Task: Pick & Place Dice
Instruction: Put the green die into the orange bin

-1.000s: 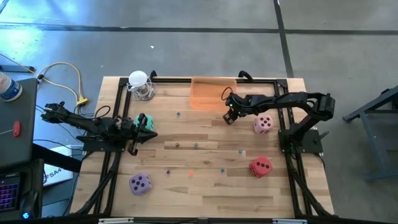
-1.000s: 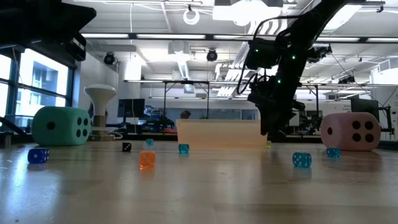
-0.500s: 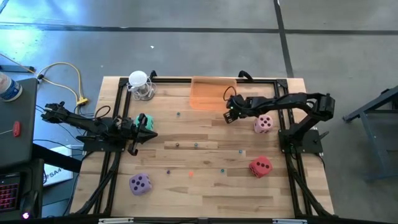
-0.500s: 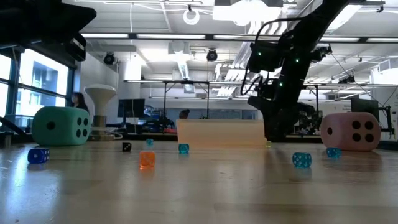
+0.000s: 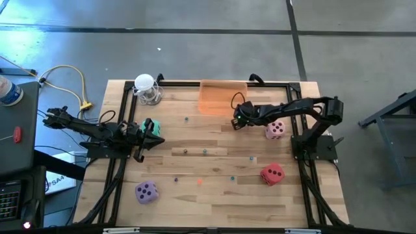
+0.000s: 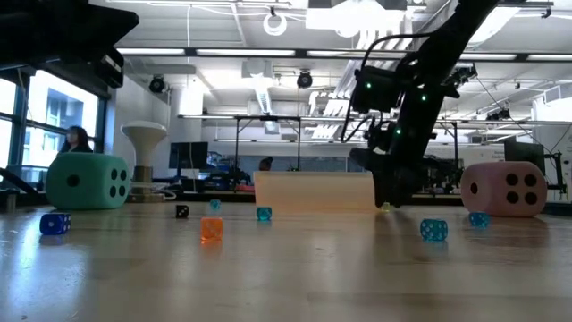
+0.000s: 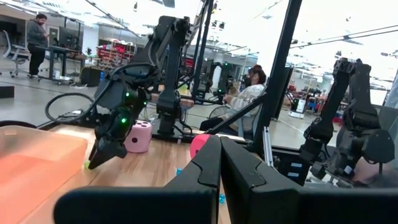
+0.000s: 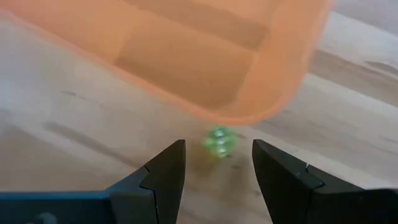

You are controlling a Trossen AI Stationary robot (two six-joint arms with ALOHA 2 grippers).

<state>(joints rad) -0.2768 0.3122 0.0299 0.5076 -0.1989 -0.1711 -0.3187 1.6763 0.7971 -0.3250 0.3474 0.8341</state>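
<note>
Wooden table (image 5: pixel 214 198) under workshop lights. Pink die (image 5: pixel 275 129) rests just right of the orange tray's (image 5: pixel 222 97) near corner; red die (image 5: pixel 272 173) and purple die (image 5: pixel 146 192) lie well nearer. Right gripper (image 8: pixel 216 163), fingers spread and empty, straddles a tiny green bead (image 8: pixel 218 141) beside the tray. Left gripper (image 5: pixel 156 134), clenched shut, sits by the teal die (image 5: pixel 147 126), well left of the tray

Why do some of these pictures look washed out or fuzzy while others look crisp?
Left wrist view: bright light from the room behind bleaches the top, leaving the right tool a dark silhouette. Right wrist view: the small green die between the open fingers looks soft and smeared, as does the orange tray. Low view: ceiling lamps glare. High view: even light, with a bright patch on the floor at upper left.
</note>
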